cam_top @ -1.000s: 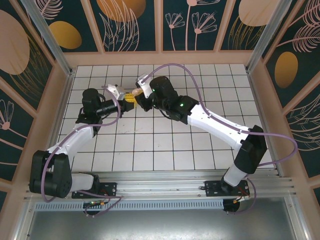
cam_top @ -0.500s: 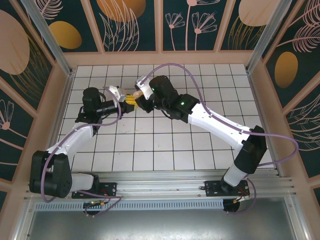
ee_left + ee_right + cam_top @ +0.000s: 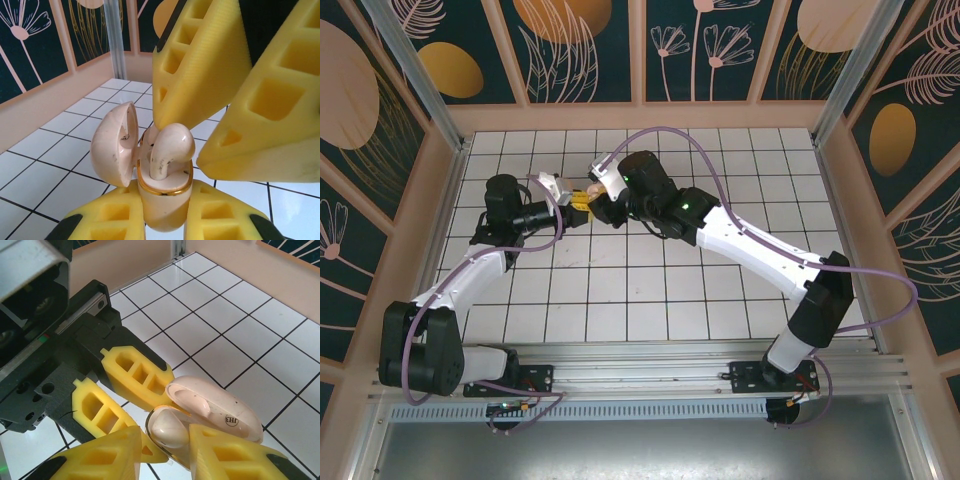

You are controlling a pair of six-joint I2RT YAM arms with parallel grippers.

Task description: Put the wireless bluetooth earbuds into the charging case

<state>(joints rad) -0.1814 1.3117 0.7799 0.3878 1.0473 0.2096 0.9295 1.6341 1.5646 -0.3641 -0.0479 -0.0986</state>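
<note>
Inside the glossy, gold-rimmed case (image 3: pixel 163 202) sits a rounded earbud (image 3: pixel 170 149).

Left gripper (image 3: pixel 165 222) clamped on charging case (image 3: pixel 165 202): cream body, gold rim. Lid (image 3: pixel 116 150) hinged open to the left. One earbud (image 3: pixel 169 147) sits in the case, rounded head proud of the rim. Right gripper (image 3: pixel 186 144) just above it, jaws parted; one yellow finger possibly touching the earbud, contact unclear. White tiled floor (image 3: pixel 60 150) behind

The glossy cream-pink clamshell charging case (image 3: pixel 162 210), gold-rimmed, is showing dark specks; the pale pinkish-white earbud (image 3: pixel 170 147) is matching it. Latticed yellow plastic fingers (image 3: pixel 210 65) are standing bright against the white worktop (image 3: pixel 50 160) gridded with dark lines.
</note>
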